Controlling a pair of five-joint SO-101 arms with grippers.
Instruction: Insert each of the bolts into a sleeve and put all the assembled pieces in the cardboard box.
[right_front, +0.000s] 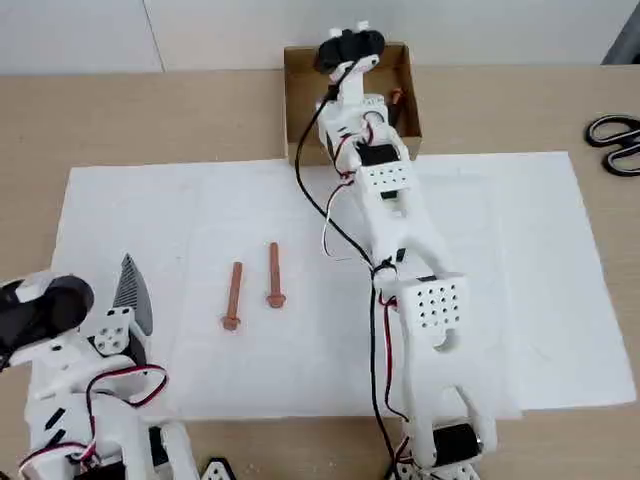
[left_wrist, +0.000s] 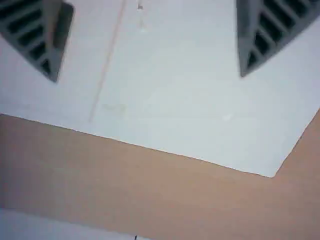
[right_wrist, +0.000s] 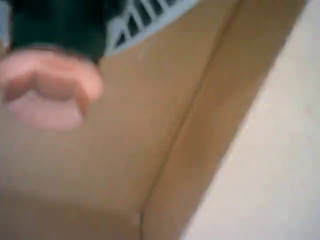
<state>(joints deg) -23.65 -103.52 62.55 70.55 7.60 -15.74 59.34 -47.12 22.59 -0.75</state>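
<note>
Left jaws apart, two bolts on paper

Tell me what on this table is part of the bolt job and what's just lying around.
Job:
nearer bolt
farther bolt
cardboard box

Lying about:
scissors
white paper sheet under the bolts

text: none was legible | numbers, signs, labels: none could be made out | cardboard box: walls showed plain brown (from above and up close alike) | white sheet: blank, with faint fold lines and nothing written
</note>
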